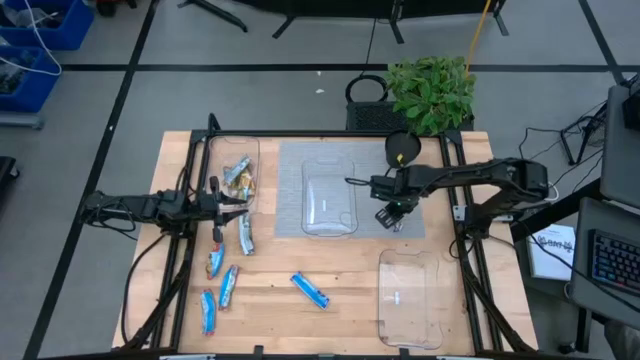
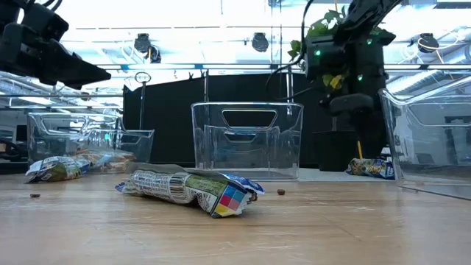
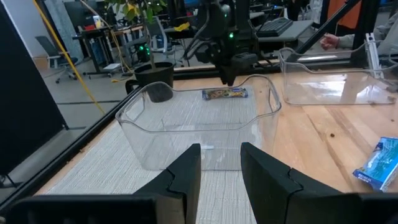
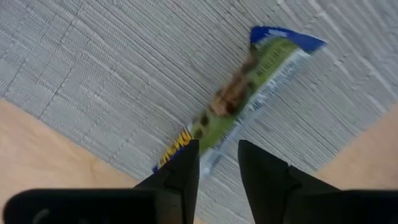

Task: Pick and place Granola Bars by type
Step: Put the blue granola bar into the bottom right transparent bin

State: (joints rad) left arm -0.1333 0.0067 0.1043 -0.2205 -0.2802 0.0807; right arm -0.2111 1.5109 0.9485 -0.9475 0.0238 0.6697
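The clear tray point(image 1: 329, 196) on the grey mat point(image 1: 292, 170) served me as the landmark. Just beside its right wall, the right gripper point(image 1: 388, 217) hung pointing down over a green-and-blue granola bar point(image 4: 249, 87) that lay flat on the mat; its fingers point(image 4: 180, 174) stood a little apart with nothing between them, I think so that they could close across the narrow wrapper. On the other side of the tray the left gripper point(image 1: 232, 205) waited, aimed at the tray, its fingers point(image 3: 186, 171) also parted and empty. Beyond it, several bars point(image 1: 238, 177) already lay together in a second tray point(image 1: 214, 150), probably one sorted type. Nearer the front of the table, the blue bars point(image 1: 310, 290) were scattered on the bare wood, apparently not yet sorted.
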